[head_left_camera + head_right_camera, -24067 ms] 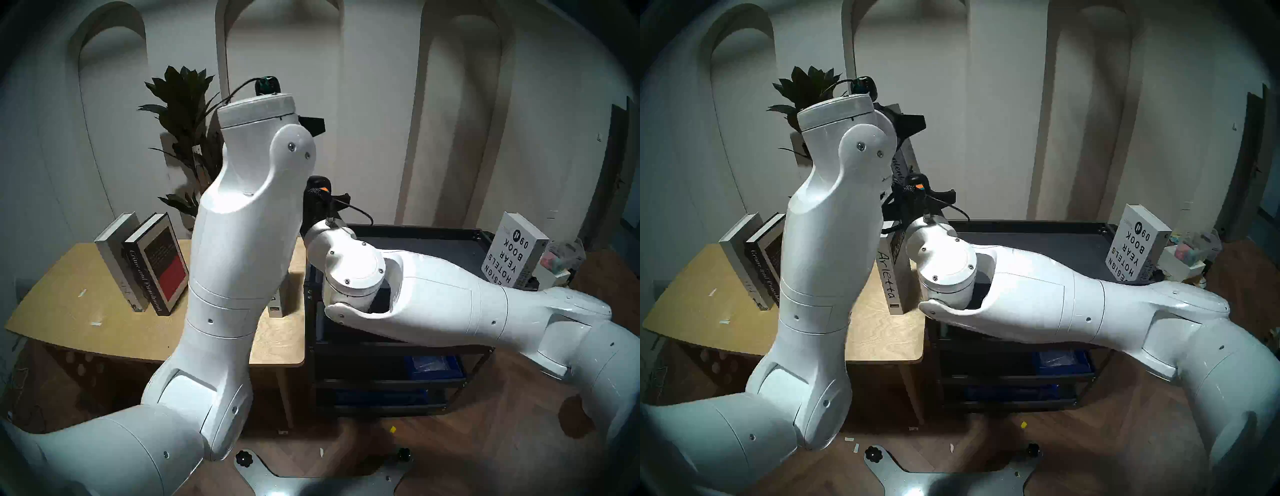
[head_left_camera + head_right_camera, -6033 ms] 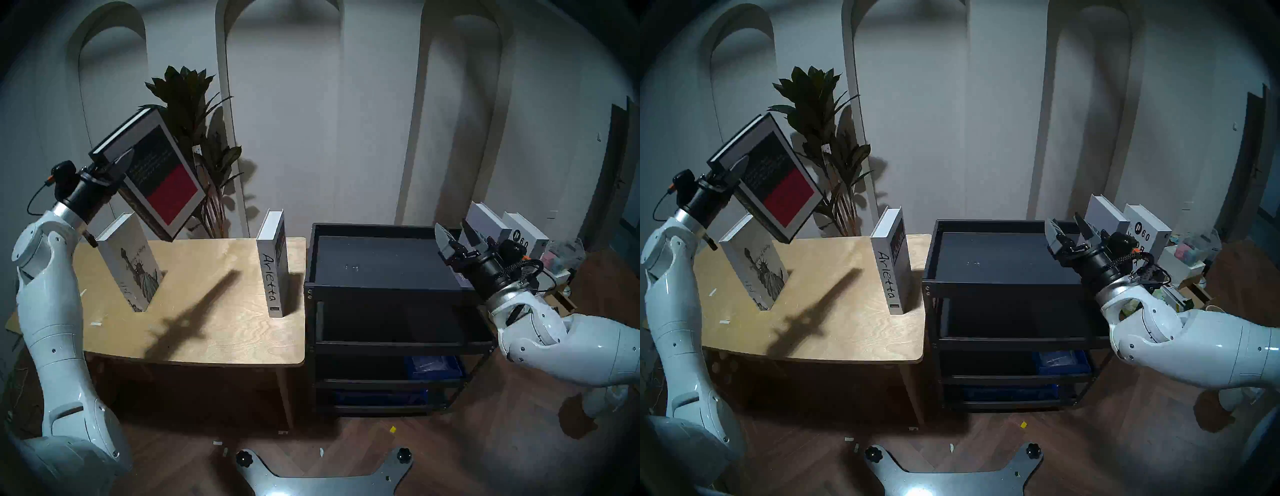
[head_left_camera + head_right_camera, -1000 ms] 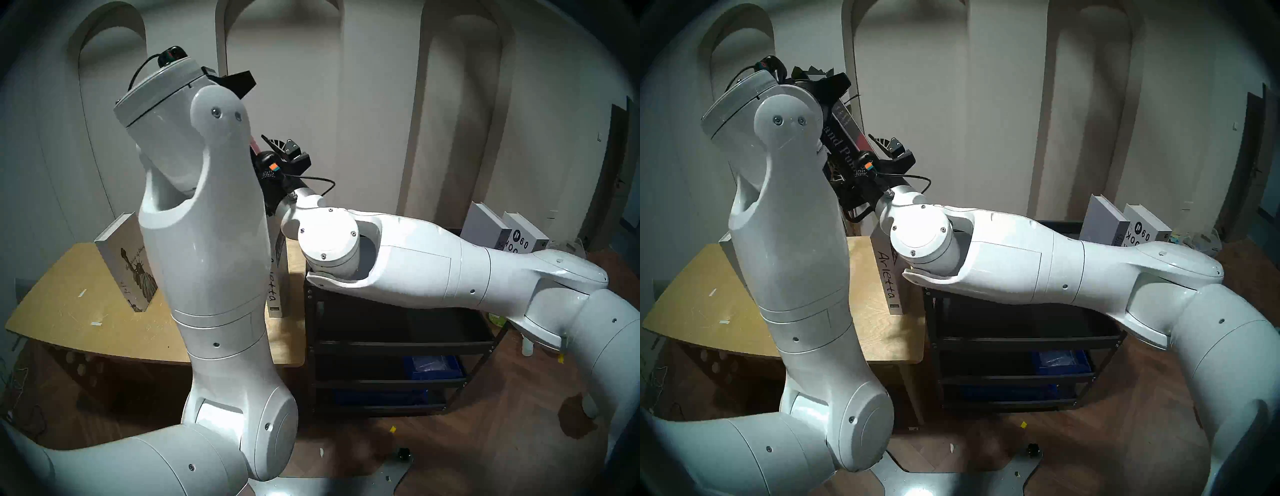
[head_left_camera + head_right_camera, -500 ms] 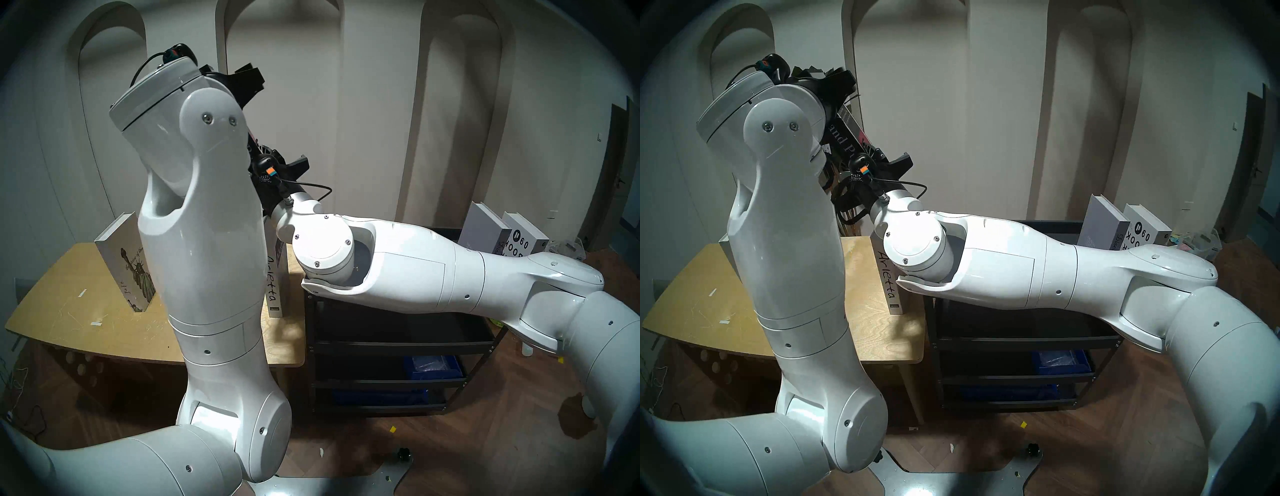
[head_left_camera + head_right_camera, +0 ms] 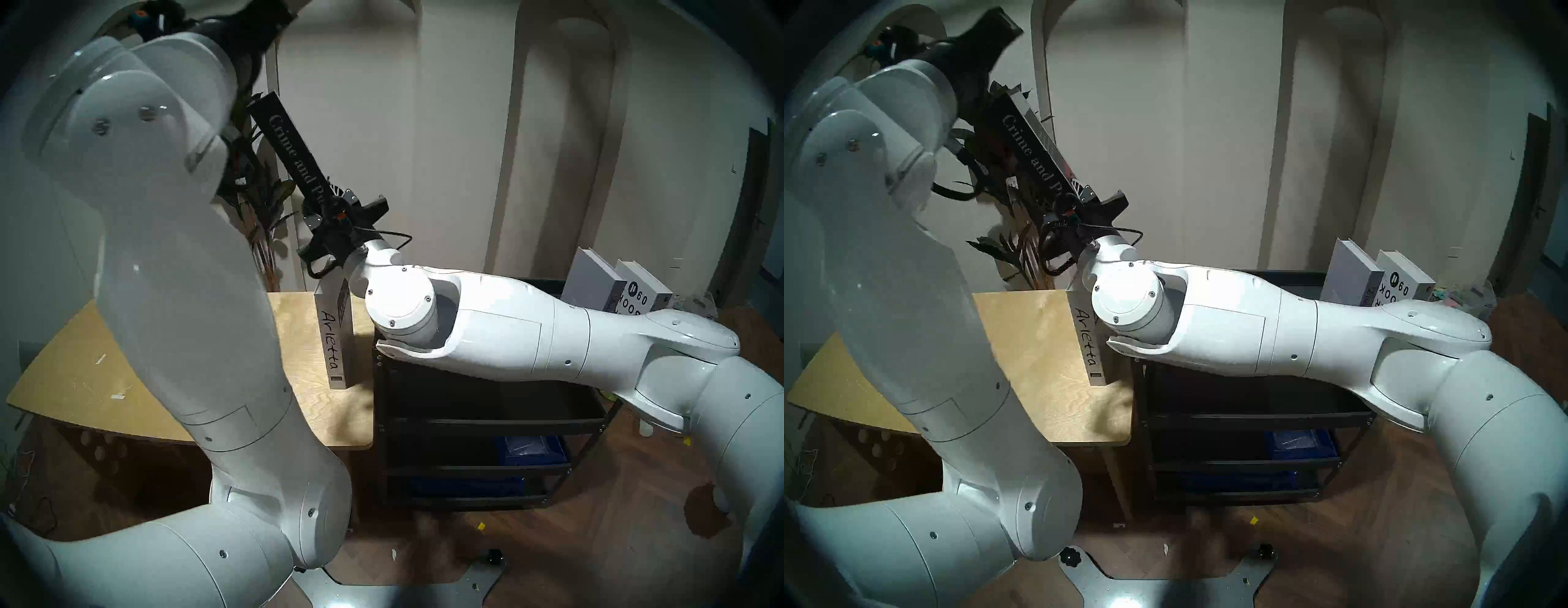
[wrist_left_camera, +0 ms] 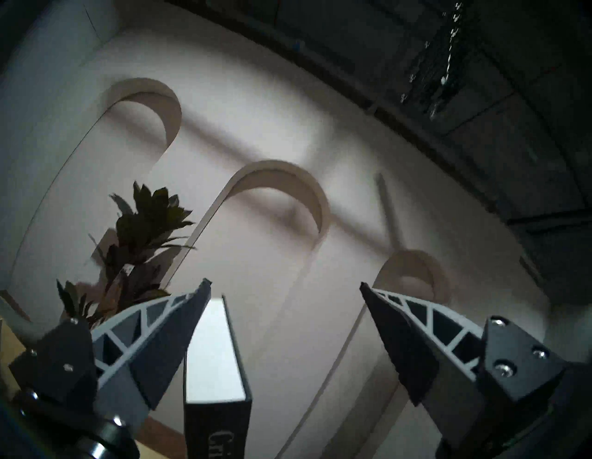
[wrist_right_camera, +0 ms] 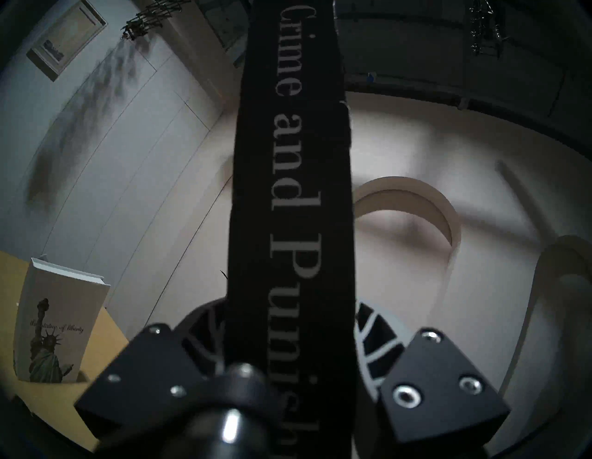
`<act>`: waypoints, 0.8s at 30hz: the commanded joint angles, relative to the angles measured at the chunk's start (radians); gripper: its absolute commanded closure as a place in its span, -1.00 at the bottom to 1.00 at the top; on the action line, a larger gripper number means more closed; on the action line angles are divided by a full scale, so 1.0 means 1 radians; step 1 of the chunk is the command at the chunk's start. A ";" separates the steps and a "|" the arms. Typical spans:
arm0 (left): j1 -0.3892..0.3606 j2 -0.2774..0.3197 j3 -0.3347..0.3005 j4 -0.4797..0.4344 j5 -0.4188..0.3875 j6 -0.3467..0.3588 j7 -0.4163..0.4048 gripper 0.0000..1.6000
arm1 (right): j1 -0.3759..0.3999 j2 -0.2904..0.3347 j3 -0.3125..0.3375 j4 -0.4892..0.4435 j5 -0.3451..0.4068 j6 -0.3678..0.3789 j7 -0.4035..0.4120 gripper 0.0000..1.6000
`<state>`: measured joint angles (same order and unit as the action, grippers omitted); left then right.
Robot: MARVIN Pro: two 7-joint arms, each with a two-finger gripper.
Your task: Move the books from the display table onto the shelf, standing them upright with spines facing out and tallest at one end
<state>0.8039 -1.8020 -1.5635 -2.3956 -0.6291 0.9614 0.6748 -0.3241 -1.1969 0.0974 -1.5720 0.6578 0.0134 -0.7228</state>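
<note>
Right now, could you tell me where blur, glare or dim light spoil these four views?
Head views: left arm smeared by motion, bright glare on the right arm. Left wrist view: dim, the plant soft, ceiling nearly black. Right wrist view: dark, the Crime and Punishment spine legible, the right gripper clear. All four bend straight lines and have dark rims.

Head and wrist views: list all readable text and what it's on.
"Crime and Pu", rest hidden: spine of black book in right gripper.
"Arietta": spine of white book on table.
"the statue of liberty": cover of white book.
"09", partial letters: white book on cart.
Small spine labels: unreadable.
</note>
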 commanded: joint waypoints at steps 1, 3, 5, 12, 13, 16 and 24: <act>-0.106 0.023 -0.061 -0.048 -0.053 -0.001 -0.032 -1.00 | 0.031 0.043 0.044 0.050 0.009 -0.020 -0.001 1.00; -0.117 0.036 -0.087 -0.048 -0.070 -0.001 -0.038 -1.00 | 0.039 0.061 0.059 0.065 0.013 -0.030 -0.002 1.00; -0.119 0.054 -0.117 -0.048 -0.083 -0.001 -0.045 -1.00 | 0.040 0.085 0.079 0.076 0.026 -0.043 -0.003 1.00; -0.109 0.083 -0.246 -0.048 -0.151 -0.001 -0.107 -1.00 | 0.024 0.183 0.146 0.112 0.084 -0.084 -0.016 1.00; -0.106 0.086 -0.255 -0.048 -0.156 -0.001 -0.115 -1.00 | 0.020 0.193 0.156 0.114 0.095 -0.090 -0.018 1.00; -0.090 0.094 -0.301 -0.048 -0.176 -0.001 -0.133 -1.00 | 0.011 0.223 0.183 0.113 0.131 -0.109 -0.020 1.00; -0.036 0.138 -0.426 -0.048 -0.207 -0.001 -0.180 -1.00 | -0.015 0.297 0.252 0.082 0.245 -0.168 -0.008 1.00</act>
<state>0.7379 -1.7021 -1.9277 -2.4437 -0.8144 0.9612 0.5364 -0.3341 -0.9673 0.2891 -1.4556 0.8481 -0.1017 -0.7410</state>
